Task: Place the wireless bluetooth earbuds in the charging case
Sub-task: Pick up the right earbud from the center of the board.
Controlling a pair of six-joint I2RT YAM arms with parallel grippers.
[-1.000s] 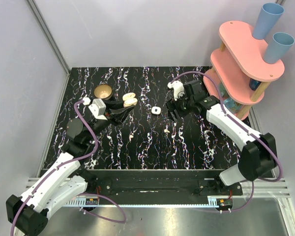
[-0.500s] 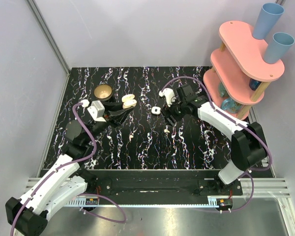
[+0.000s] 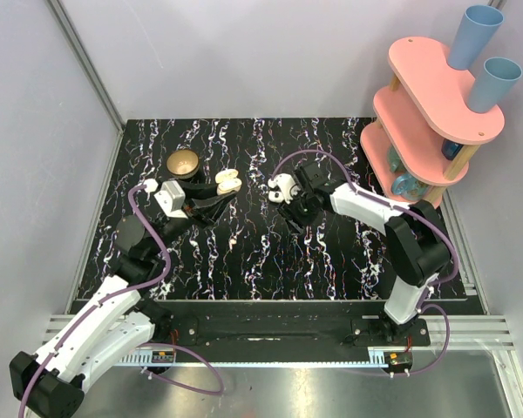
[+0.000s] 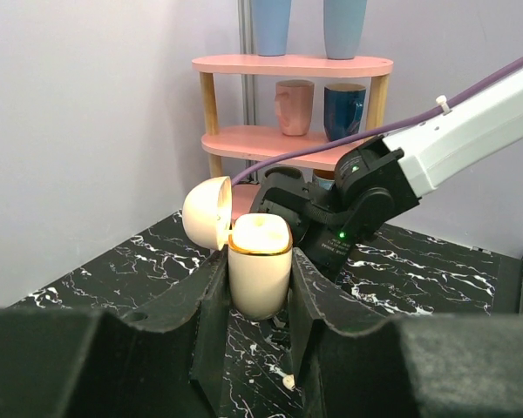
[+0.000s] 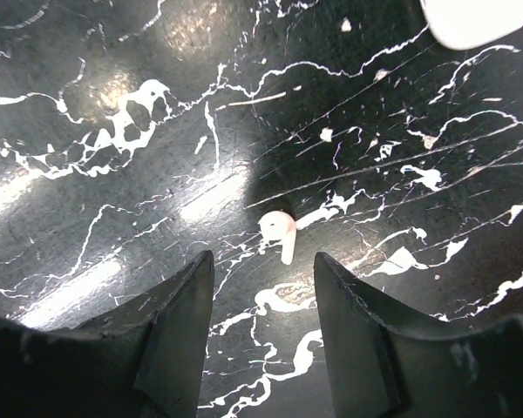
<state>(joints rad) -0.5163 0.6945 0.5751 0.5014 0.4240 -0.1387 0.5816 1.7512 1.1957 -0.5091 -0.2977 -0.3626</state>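
My left gripper (image 3: 216,192) is shut on the cream charging case (image 3: 227,180) and holds it upright above the black marble table. In the left wrist view the case (image 4: 260,277) sits between the fingers with its lid (image 4: 204,213) hinged open to the left. One small white earbud (image 5: 279,233) lies on the table, just beyond and between the open fingers of my right gripper (image 5: 263,261). It also shows in the left wrist view (image 4: 288,380). In the top view my right gripper (image 3: 297,212) hides it.
A brass round bowl (image 3: 184,162) stands at the back left, behind the case. A pink three-tier shelf (image 3: 427,113) with blue cups and mugs stands at the back right. A larger white rounded object (image 5: 475,22) lies just beyond the earbud.
My right arm has swung left and down over the loose earbud, which it now covers in the top view. My left arm has barely moved and keeps the case.
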